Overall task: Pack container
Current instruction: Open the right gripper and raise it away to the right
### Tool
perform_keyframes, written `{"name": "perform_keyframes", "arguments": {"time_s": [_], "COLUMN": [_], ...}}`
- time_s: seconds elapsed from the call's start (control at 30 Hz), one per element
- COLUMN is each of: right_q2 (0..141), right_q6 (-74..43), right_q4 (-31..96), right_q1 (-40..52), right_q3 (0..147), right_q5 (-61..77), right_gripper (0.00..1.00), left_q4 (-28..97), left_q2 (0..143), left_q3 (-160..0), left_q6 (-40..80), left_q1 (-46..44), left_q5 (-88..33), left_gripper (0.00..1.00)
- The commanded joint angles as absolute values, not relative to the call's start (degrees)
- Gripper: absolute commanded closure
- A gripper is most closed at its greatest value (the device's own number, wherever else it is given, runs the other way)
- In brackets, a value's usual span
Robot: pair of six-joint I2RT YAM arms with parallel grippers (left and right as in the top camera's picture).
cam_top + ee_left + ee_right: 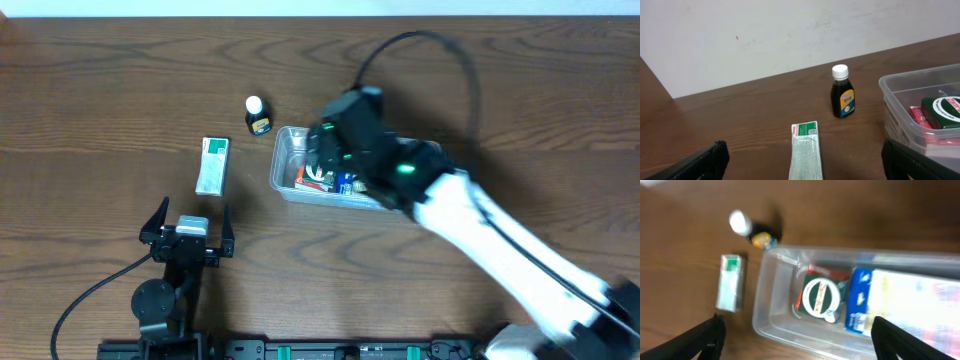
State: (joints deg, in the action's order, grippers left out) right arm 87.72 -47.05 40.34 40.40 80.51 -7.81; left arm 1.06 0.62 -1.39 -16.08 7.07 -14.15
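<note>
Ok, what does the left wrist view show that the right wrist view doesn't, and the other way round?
Only the left wrist: the pale wall behind the table.
Only the right wrist: the blue-and-white box lying inside the container, seen from above.
Both: the small dark bottle with a white cap, the green-and-white box lying on the table outside the container, the container itself, and the green packet with a round logo inside it.

On table (100,80): container (281,165), bottle (257,115), green box (212,165).
</note>
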Motion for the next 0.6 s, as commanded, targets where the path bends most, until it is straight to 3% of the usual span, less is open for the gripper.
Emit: {"name": "perform_keyframes", "arguments": {"time_s": [0.0, 0.07, 0.37, 0.57], "right_q2": [82.50, 80.25, 78.89, 79.50], "right_q6": [-45.34, -45.32, -43.51, -32.18], "right_q4": [43.20, 45.95, 55.90, 53.76], "right_q1": [34.15, 29.54, 9.02, 10.00], "right_q3": [80.47, 80.47, 80.44, 80.44], "right_q5": [-9.23, -9.30, -3.84, 5.63], "right_gripper": [0.05, 0.01, 0.01, 0.02], "left_q4": [2.76, 2.76, 2.74, 2.74], "left_q2": [0.34, 0.34, 0.34, 0.34], "left_q3": [-0.23, -0.23, -0.23, -0.23], "left_q6": [-15.31, -15.31, -15.33, -15.33], "left_q1": [7.31, 7.31, 7.31, 7.31], "left_q5": [-14.48, -14.48, -14.46, -14.48], "left_gripper": [0.02, 0.02, 0.02, 0.02]}}
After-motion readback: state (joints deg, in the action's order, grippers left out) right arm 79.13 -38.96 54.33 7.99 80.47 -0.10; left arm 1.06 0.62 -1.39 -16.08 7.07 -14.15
